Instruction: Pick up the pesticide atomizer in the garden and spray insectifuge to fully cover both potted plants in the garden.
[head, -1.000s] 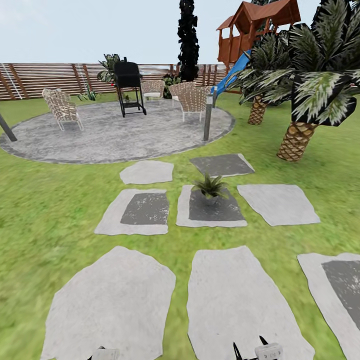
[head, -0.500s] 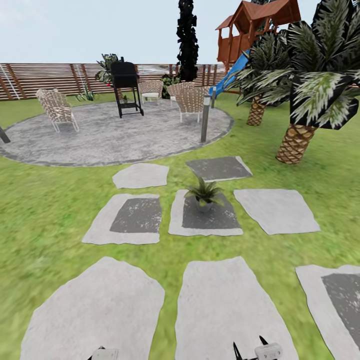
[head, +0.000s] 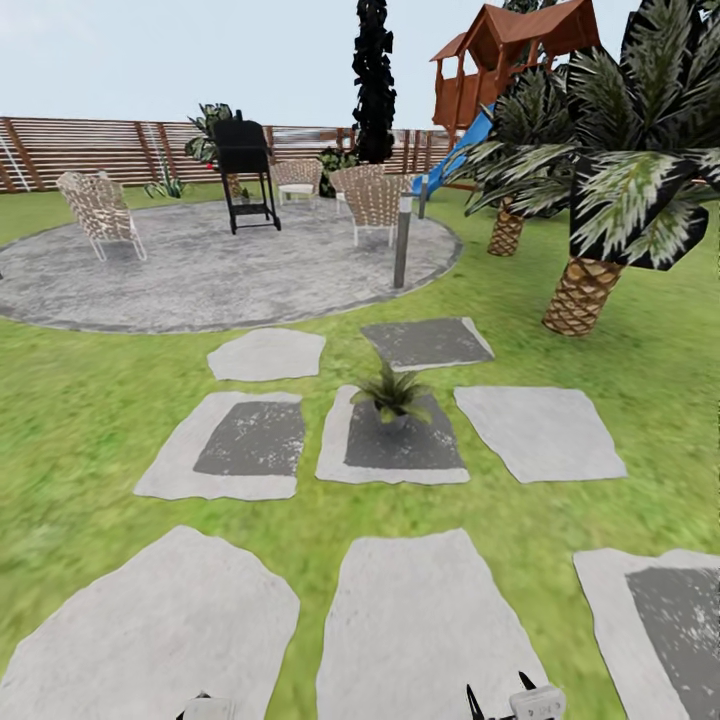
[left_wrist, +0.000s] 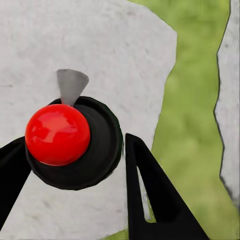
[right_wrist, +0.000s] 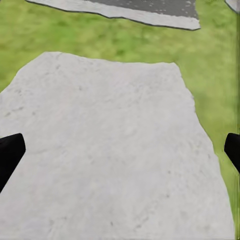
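My left gripper (left_wrist: 75, 175) has its jaws spread around a red ball (left_wrist: 57, 134) on a black disc (left_wrist: 97, 150); my right gripper (right_wrist: 120, 155) gapes wide over a bare stone (right_wrist: 110, 150). Ahead, a potted plant (head: 390, 395) stands upright on a stepping stone (head: 335, 465).

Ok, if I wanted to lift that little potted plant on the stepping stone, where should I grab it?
Grip the potted plant by its small grey pot, coming in low from the side. Its pointed leaves fan out over the rim all round, so fingers from above would likely crush them; the pot stands upright.
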